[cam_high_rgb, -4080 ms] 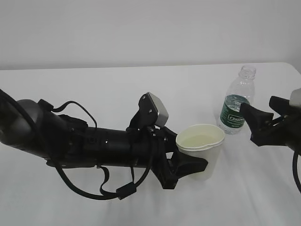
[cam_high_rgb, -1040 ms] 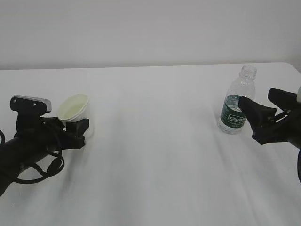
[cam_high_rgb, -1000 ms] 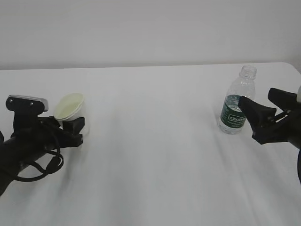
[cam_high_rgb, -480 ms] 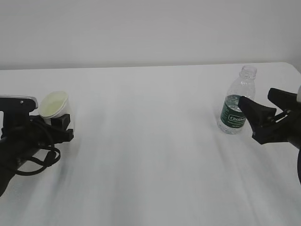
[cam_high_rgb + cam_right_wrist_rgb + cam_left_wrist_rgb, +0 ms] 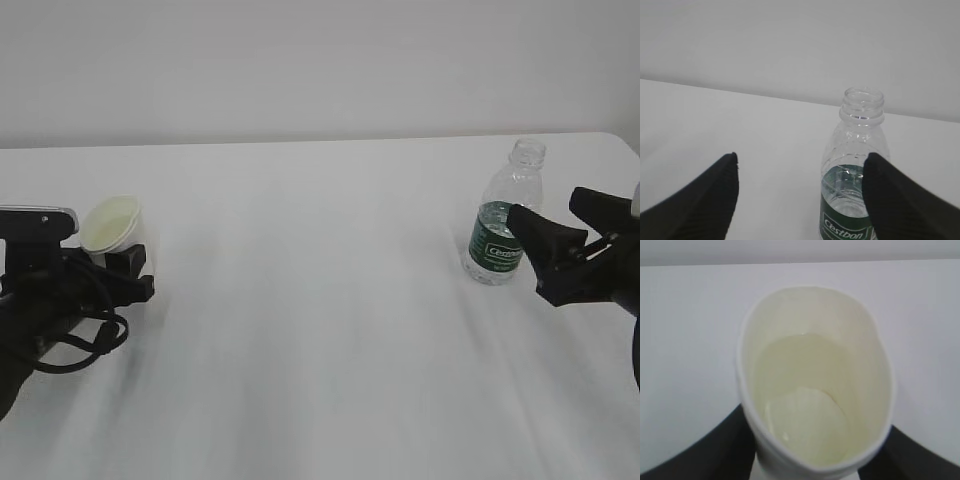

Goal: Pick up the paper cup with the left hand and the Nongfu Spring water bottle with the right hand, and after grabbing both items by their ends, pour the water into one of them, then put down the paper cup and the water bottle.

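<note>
White tabletop (image 5: 320,300): left claw (image 5: 125,275) grasping the paper cup (image 5: 110,225) with water (image 5: 800,385) inside, right claw (image 5: 560,250) released beside the bottle (image 5: 505,215).

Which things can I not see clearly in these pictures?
- Paper cup base: left wrist view, cut off by the bottom edge.
- Left hand fingertips: exterior view, blurred and partly behind the cup.
- Water bottle bottom: right wrist view, cut off by the lower edge.
- Right hand wrist: exterior view, cut off at the right edge.
</note>
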`<move>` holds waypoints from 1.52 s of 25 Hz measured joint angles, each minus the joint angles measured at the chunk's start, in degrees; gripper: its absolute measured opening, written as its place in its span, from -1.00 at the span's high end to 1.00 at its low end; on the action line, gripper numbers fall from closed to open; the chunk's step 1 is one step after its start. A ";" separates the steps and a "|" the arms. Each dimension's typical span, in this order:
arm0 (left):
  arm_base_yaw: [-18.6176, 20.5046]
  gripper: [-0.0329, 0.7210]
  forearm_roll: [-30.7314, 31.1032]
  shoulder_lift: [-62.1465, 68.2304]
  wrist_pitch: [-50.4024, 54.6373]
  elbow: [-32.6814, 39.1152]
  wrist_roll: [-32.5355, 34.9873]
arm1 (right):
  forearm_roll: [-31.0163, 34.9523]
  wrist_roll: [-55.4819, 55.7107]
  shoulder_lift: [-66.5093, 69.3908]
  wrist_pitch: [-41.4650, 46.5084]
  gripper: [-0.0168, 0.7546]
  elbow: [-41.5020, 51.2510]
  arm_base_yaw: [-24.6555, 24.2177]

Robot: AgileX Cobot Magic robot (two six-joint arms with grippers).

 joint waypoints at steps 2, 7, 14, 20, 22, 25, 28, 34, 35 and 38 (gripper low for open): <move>0.00 -0.16 0.00 0.24 0.00 0.00 0.00 | 0.00 0.00 0.00 0.00 -0.56 0.00 0.00; 0.00 -0.16 0.00 1.10 -0.10 0.00 0.00 | -0.33 0.56 0.00 0.00 -0.56 0.00 0.00; 0.00 -0.16 0.00 1.24 -0.10 0.00 0.04 | -1.20 0.67 0.00 0.00 -0.56 0.00 0.00; 0.00 -0.16 0.00 1.94 -0.40 0.00 0.04 | -1.31 0.78 0.00 0.00 -0.56 0.00 0.00; 0.00 -0.16 0.00 1.96 -0.50 0.00 0.04 | -1.31 0.88 0.00 0.00 -0.56 0.00 0.00; 0.00 -0.16 0.00 1.96 -0.50 0.00 0.04 | -1.42 0.88 0.00 0.00 -0.56 0.00 0.00; 0.00 -0.16 0.00 1.96 -0.50 0.00 0.04 | -1.42 0.88 0.00 0.00 -0.56 0.00 0.00; 0.00 -0.36 0.00 2.06 -0.50 0.00 0.04 | -1.42 0.88 0.00 0.00 -0.56 0.00 0.00; 0.00 -0.40 0.00 2.06 -0.50 0.00 0.04 | -1.42 0.88 0.00 0.00 -0.56 0.00 0.00; 0.00 -0.49 0.00 2.06 -0.50 0.00 0.04 | -1.42 0.88 0.00 0.00 -0.56 0.00 0.00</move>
